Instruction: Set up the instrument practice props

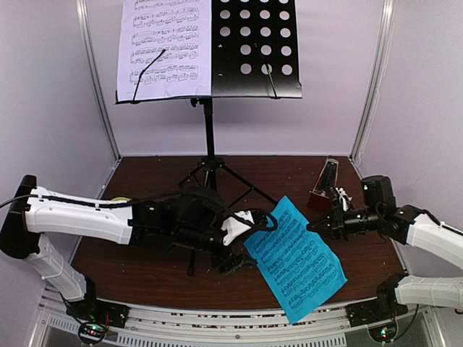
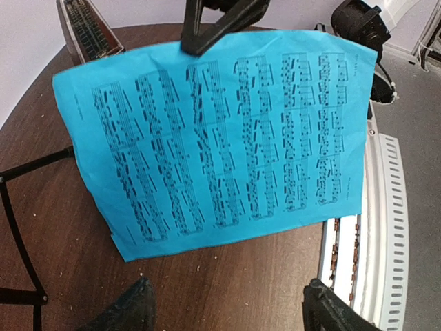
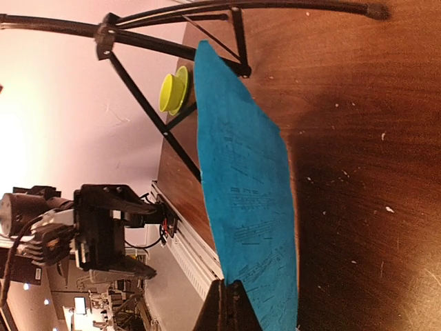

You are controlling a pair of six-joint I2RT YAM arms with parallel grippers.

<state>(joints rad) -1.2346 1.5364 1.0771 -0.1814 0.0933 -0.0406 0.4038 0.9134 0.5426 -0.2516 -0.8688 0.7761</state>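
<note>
- The lilac sheet (image 1: 165, 47) is up on the left half of the music stand (image 1: 253, 43), so that one's done.
- The cyan sheet (image 1: 296, 253) isn't on the stand yet. It's near-right, pinched by the right gripper (image 1: 312, 225), and the left gripper (image 2: 227, 314) gapes empty.
- The metronome (image 1: 325, 184) is at the far right and looks placed.

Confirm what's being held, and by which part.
The right gripper is shut on the cyan music sheet, pinching the long edge nearest it. The left gripper is open, holding nothing.

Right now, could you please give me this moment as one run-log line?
right gripper: shut on cyan sheet | left gripper: open, not touching it | lilac sheet: on music stand | metronome: on table
</note>
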